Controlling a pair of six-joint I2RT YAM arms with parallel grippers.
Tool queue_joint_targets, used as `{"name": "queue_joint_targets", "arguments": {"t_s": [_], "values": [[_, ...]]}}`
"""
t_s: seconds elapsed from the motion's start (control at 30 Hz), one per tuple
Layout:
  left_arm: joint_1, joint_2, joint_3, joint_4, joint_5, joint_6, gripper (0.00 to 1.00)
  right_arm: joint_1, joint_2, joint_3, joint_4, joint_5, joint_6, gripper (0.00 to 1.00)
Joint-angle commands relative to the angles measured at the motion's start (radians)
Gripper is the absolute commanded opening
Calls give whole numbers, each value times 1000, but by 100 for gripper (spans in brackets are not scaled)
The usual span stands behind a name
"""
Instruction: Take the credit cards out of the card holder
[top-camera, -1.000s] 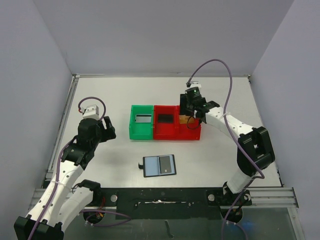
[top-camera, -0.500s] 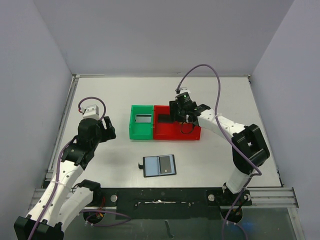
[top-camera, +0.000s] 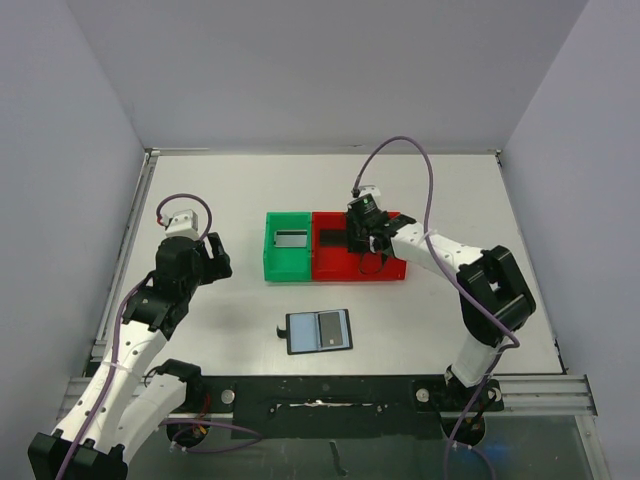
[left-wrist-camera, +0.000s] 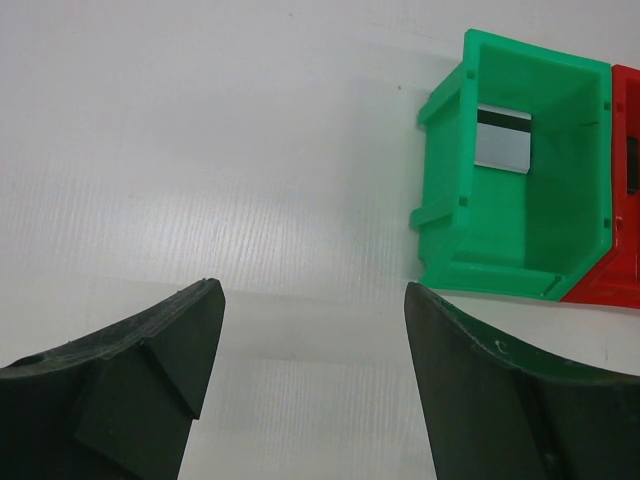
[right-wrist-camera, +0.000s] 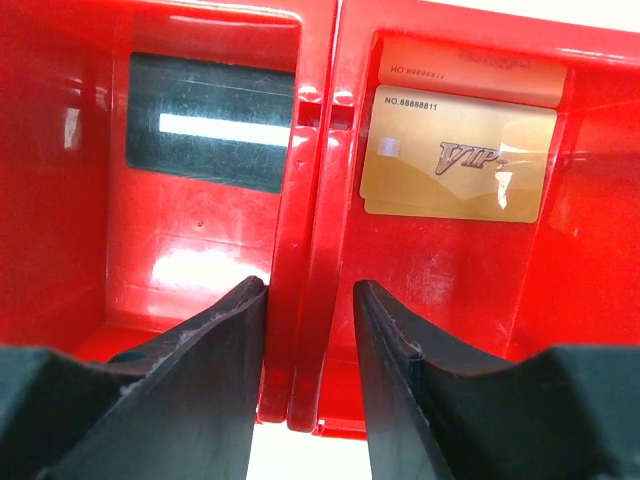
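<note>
Right gripper (right-wrist-camera: 310, 290) nips red bins' (right-wrist-camera: 315, 120) shared wall, bench middle, cardless; I'd open, lift straight, not drag. Left gripper (left-wrist-camera: 312, 300) wide, idle.

Table (top-camera: 200, 190) is seen as white w/ a faint grain; walls (top-camera: 60, 120) are pale lilac-grey. Green bin (left-wrist-camera: 520, 220) is coloured bright green; red bins (right-wrist-camera: 310, 150) are glossy red. Grey card (left-wrist-camera: 502, 137) is topped by a black stripe. Black card (right-wrist-camera: 213, 122) is crossed by a white printed strip. Gold card (right-wrist-camera: 457, 153) is marked "VIP" in brown script & a dark no. Holder (top-camera: 319, 331) is edged black, w/ blue-grey pockets inside. Left arm (top-camera: 125, 360) & right arm (top-camera: 450, 255) are finished white w/ black joints; cables (top-camera: 420, 170) are purple. Left gripper (left-wrist-camera: 310, 292) & right gripper (right-wrist-camera: 310, 288) are shown black.
</note>
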Motion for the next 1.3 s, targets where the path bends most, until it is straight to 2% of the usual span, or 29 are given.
{"name": "queue_joint_targets", "arguments": {"t_s": [0.0,0.13,0.27,0.47,0.57,0.6,0.7,0.77,0.93,1.03,1.13,1.27], "values": [[3,-5,10,58,11,18,73,4,-65,-16,1,38,-23,39],[4,-6,11,58,16,20,73,3,-103,-13,-10,26,-29,40],[4,-14,10,63,34,25,73,6,-183,-24,-31,4,-9,46],[2,-42,4,87,123,33,73,43,-352,-158,13,-87,88,50],[3,-55,-3,112,245,10,73,92,-441,-242,49,-121,160,50],[1,-59,-10,173,380,-90,73,133,-499,-317,100,-168,229,48],[-12,-45,-64,313,558,-259,70,183,-560,-431,223,-233,332,46],[-59,-29,-99,408,620,-356,68,222,-583,-500,291,-241,402,45],[-317,28,-112,410,464,-401,66,287,-581,-629,402,-256,536,37],[-446,89,-139,426,369,-452,59,321,-578,-695,465,-258,602,32],[-539,147,-184,502,326,-532,52,328,-568,-732,475,-255,645,29],[-604,225,-222,580,273,-625,46,327,-562,-755,504,-273,657,25]]}}
